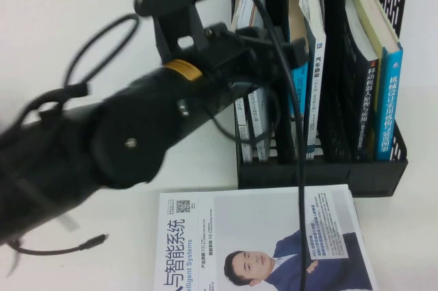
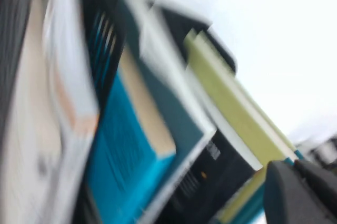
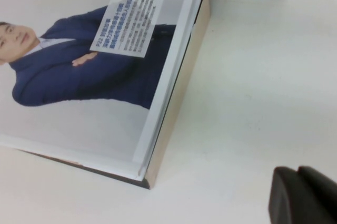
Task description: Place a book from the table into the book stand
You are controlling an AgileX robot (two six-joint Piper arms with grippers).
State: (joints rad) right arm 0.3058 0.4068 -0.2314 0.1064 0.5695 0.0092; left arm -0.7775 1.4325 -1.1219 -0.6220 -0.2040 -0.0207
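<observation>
The black book stand [image 1: 321, 168] stands at the back right of the white table [image 1: 68, 17]. A dark-spined book [image 1: 367, 109] with white Chinese lettering stands upright in the stand's right slot, beside a blue-spined one. It also shows in the blurred left wrist view [image 2: 210, 171]. My left gripper [image 1: 291, 51] hangs over the stand's middle slots, its fingers [image 2: 295, 192] closed together and holding nothing. My right gripper [image 3: 303, 195] is shut and empty well above the table, beside the white book; it is outside the high view.
A white-covered book picturing a suited man [image 1: 260, 243] lies flat in front of the stand, also in the right wrist view [image 3: 79, 76]. White and blue-spined books [image 1: 318, 65] fill the other slots. My left arm and its cables [image 1: 102, 140] cover the table's left.
</observation>
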